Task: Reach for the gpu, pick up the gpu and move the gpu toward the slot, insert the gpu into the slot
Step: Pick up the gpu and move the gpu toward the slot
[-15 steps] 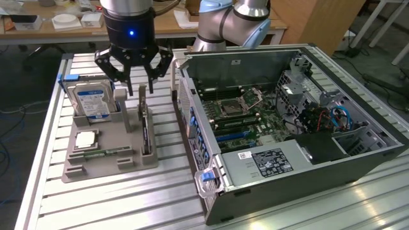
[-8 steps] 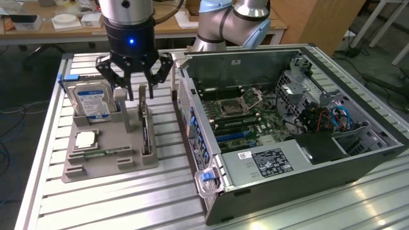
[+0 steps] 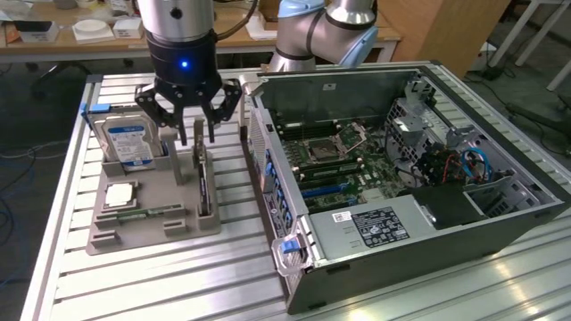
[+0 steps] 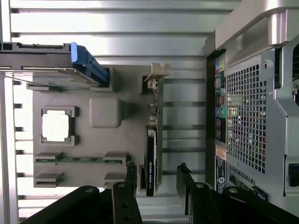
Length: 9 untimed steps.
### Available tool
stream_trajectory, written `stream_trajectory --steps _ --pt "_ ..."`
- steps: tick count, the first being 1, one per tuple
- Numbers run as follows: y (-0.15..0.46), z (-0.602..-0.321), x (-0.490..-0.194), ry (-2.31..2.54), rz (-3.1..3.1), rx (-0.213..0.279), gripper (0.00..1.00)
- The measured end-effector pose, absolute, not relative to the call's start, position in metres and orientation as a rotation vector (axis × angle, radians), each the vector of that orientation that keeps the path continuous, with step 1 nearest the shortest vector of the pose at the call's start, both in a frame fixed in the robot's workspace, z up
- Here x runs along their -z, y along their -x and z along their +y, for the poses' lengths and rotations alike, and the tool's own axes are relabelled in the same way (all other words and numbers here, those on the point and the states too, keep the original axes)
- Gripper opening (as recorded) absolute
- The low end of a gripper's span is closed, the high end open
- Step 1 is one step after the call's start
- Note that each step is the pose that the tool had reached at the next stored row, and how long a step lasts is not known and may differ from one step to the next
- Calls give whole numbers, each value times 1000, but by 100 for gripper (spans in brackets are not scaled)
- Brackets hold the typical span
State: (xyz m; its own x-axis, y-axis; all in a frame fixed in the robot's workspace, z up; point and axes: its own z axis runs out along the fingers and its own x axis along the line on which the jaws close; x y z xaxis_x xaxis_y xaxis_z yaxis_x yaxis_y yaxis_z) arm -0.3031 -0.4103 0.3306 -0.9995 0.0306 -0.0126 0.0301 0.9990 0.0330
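Note:
The gpu [image 3: 203, 182] stands on its edge in a grey holder tray [image 3: 192, 229], its pale metal bracket [image 4: 156, 77] at the far end. From the wrist view I see it edge-on, the gpu [image 4: 151, 158] showing a black face and a thin green board. My gripper [image 3: 198, 137] hangs open above the card. In the wrist view the gripper [image 4: 158, 176] has one finger on each side of the card, with gaps to both. The blue slot [image 3: 323, 190] lies on the green motherboard inside the open computer case [image 3: 402, 221].
The tray also holds a silver hard drive [image 3: 130, 137], a square processor [image 3: 120, 194] and a narrow green memory stick [image 3: 143, 214]. The case wall [image 4: 252, 102] stands close beside the tray. Everything rests on a slatted metal table [image 3: 178, 281].

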Motion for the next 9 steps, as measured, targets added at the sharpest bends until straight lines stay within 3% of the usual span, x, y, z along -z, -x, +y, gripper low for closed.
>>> stream_trajectory --steps 9 --pt "303 -410 -318 -48 3128 -37 47"
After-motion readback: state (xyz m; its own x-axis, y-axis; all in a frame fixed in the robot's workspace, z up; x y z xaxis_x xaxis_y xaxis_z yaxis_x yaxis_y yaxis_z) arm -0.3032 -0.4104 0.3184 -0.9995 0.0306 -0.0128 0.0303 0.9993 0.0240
